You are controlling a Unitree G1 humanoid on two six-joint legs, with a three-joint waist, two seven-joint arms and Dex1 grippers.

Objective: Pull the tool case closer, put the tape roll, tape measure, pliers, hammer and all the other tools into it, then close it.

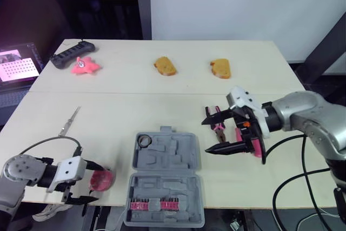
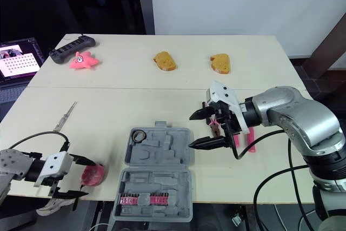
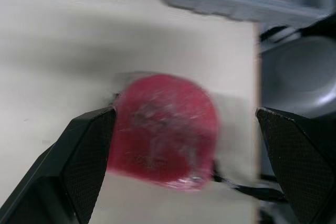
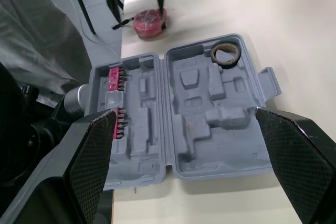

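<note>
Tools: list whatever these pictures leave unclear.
1. Pliers: eye views, partly hidden behind right gripper.
2. Red round tool: left wrist view, blurred; type unclear.
3. Thin metal tool: eye views, too small to identify.

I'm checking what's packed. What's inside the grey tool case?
The open tool case holds a tape roll in one corner and bits in pink holders. Other slots look empty; nothing hides them.
</note>
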